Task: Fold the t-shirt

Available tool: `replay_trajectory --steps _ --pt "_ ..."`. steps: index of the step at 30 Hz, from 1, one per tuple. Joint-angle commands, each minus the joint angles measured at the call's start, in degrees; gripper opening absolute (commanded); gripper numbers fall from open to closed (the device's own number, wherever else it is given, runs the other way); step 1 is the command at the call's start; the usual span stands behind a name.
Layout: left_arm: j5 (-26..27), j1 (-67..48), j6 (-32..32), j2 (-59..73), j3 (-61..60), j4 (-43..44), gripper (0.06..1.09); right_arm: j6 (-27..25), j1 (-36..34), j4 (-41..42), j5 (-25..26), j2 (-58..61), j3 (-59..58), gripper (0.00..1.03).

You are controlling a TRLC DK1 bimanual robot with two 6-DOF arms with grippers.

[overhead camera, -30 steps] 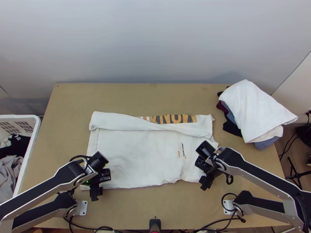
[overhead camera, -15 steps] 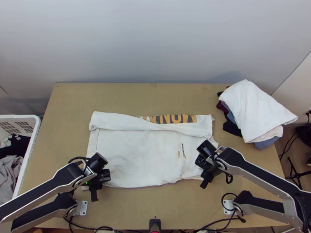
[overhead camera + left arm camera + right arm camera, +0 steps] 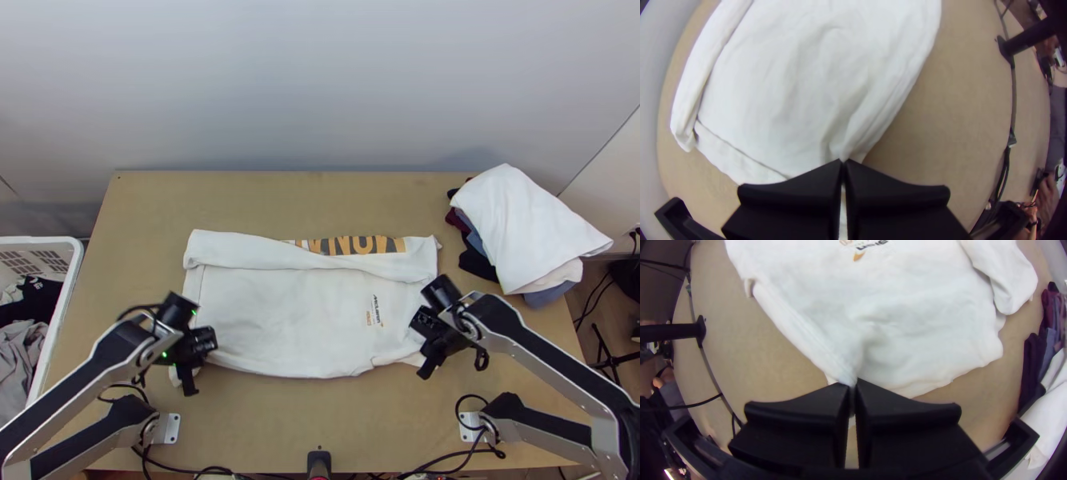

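The white t-shirt (image 3: 288, 320), a light cloth with orange and black print, lay across the middle of the light wooden table (image 3: 320, 428), its far part folded over in a long, uneven band. Some of the bold print showed along that band, towards the t-shirt's right end, and a much smaller print sat on the flatter part below. The left gripper (image 3: 190, 382), with its two wide flat black fingers, was closed on the t-shirt near its near left corner; in the left wrist view, creases ran through the cloth to the fingertips. The right gripper (image 3: 428, 368), of the same black build, was pinching the t-shirt near its near right corner, its fingers pressed close together (a neat little ridge rose in the cloth just there). Between the two grippers the near edge bowed gently towards the arms' side. At the table's far right stood a pile of dark, blue and pale clothes (image 3: 478, 262) topped with a loosely draped white cloth (image 3: 524, 224). A white plastic basket (image 3: 68, 296) of grey and black garments (image 3: 20, 352) stood beside the table's left edge.
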Motion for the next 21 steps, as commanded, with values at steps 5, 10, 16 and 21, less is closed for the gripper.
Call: replay_trajectory --steps 5,10,16,21 --pt "6.36 15.13 6.83 4.38 8.13 0.18 0.1 -0.57 -3.81 -7.45 -3.24 -2.29 9.95 0.04" --pt "9.53 22.25 10.96 14.57 14.37 1.14 0.1 -4.62 -9.79 -7.28 -3.24 1.58 11.35 0.04" --pt "10.41 25.06 12.37 28.46 25.0 2.11 0.1 -9.98 -18.49 -6.84 -3.33 9.75 16.54 0.04" --pt "10.32 23.39 9.73 36.37 32.56 2.28 0.1 -14.55 -22.53 -6.84 -3.68 18.28 23.74 0.04"
